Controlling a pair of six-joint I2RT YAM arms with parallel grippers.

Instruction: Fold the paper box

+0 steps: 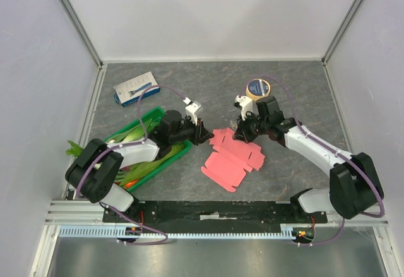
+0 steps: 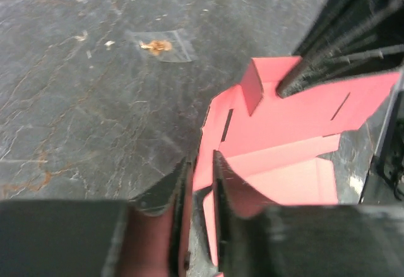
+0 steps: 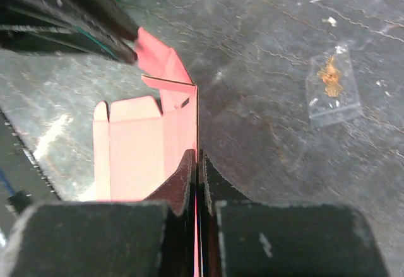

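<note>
Salmon-pink paper box (image 1: 235, 158): card cut-out, mostly flat at desk (image 1: 290, 100) centre, far flaps raised, slots visible. Right hand (image 3: 198, 163) clamped on one upright edge; left hand (image 2: 201, 171) slightly open around opposite flap.

No readable text from my seat. The blue-and-white package (image 1: 135, 88) on the bench (image 1: 297, 94) has print too small to make out, and the round item's (image 1: 257, 88) dark top label is a blur.
</note>
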